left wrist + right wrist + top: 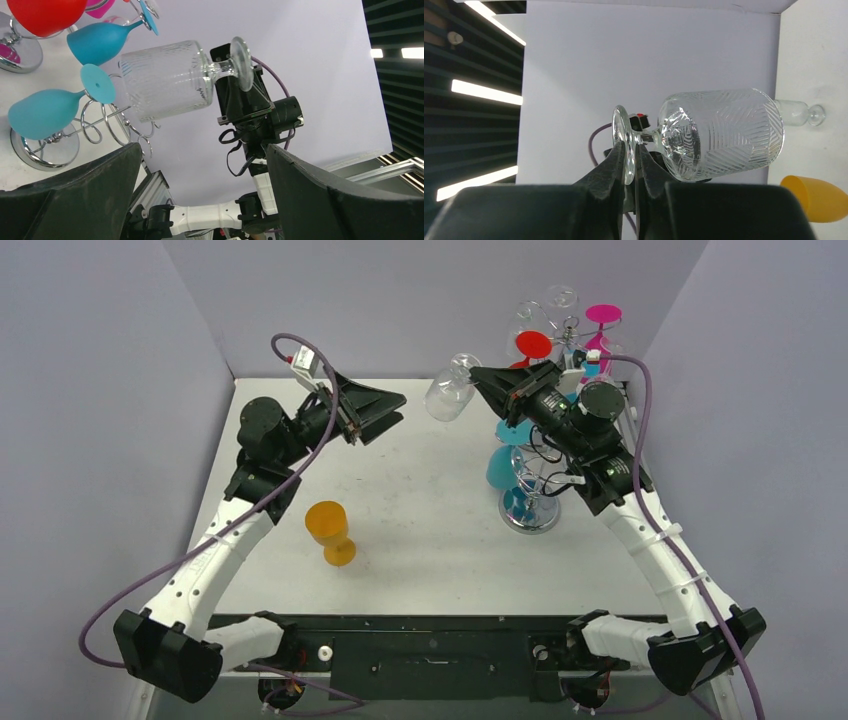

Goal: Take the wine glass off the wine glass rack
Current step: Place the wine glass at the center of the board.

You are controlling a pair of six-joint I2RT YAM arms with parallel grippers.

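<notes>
A clear cut-pattern wine glass (450, 390) hangs on its side in the air to the left of the chrome wire wine glass rack (531, 516). My right gripper (479, 376) is shut on the rim of the glass's foot. In the right wrist view the fingertips (618, 150) pinch the foot, with the bowl (719, 132) sticking out to the right. My left gripper (388, 410) stands open and empty, a short way left of the glass. In the left wrist view the glass (170, 80) lies beyond the left gripper's (200, 152) wide-apart fingers.
Teal (500, 465), red (533, 344) and pink (603, 314) glasses and clear ones (530, 318) hang on the rack. An orange glass (331, 531) stands on the table before the left arm. A small clear glass (796, 112) stands on the table. Walls enclose three sides.
</notes>
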